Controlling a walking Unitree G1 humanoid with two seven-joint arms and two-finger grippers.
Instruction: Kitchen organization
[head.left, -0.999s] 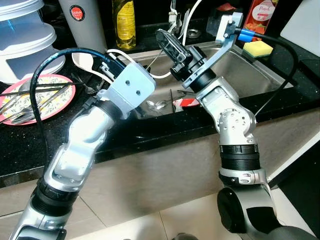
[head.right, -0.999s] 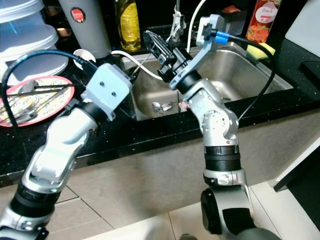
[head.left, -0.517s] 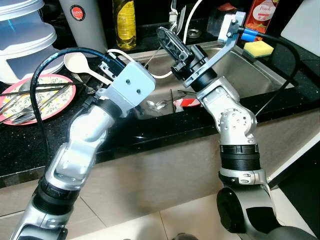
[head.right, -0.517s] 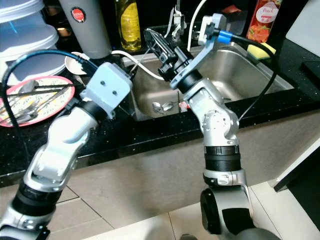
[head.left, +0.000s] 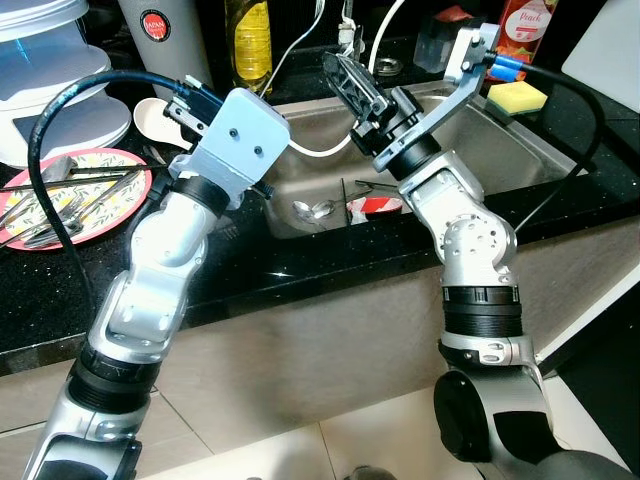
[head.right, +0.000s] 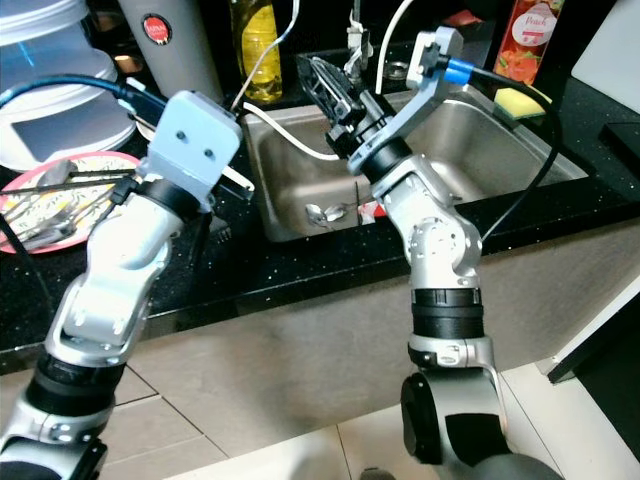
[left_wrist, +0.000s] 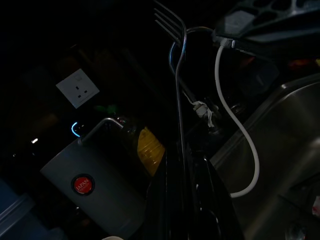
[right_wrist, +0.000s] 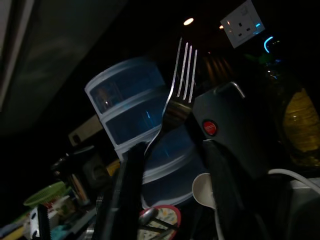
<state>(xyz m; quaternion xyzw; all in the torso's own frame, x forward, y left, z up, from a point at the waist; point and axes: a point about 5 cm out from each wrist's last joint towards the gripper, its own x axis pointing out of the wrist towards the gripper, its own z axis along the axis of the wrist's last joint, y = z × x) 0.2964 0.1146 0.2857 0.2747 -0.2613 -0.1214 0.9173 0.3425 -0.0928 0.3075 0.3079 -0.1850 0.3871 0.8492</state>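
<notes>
My left gripper (left_wrist: 182, 157) is shut on the handle of a metal fork (left_wrist: 178, 100). The fork points up and away, a thin pale line (head.left: 295, 40) rising beside my right gripper (head.left: 348, 80) above the sink's back edge. In the head views the left wrist housing (head.left: 235, 140) hides the left fingers. The right wrist view has the fork's tines (right_wrist: 182, 70) just past my right gripper (right_wrist: 172, 145), whose fingers (right_wrist: 127, 190) stand wide apart, open, not touching the fork.
A steel sink (head.left: 520, 150) holds a spoon (head.left: 315, 208), a red item (head.left: 375, 205) and a white cable (head.left: 310, 150). On the black counter are a pink-rimmed plate (head.left: 142, 180) with cutlery, a pale spoon (head.left: 150, 115), a grey flask (head.left: 165, 40), an oil bottle (head.left: 248, 45), stacked containers (head.left: 50, 80) and a yellow sponge (head.left: 515, 97).
My left arm has risen and swung back toward the counter, tipping the fork up beside the right gripper. The right gripper has kept its height.
</notes>
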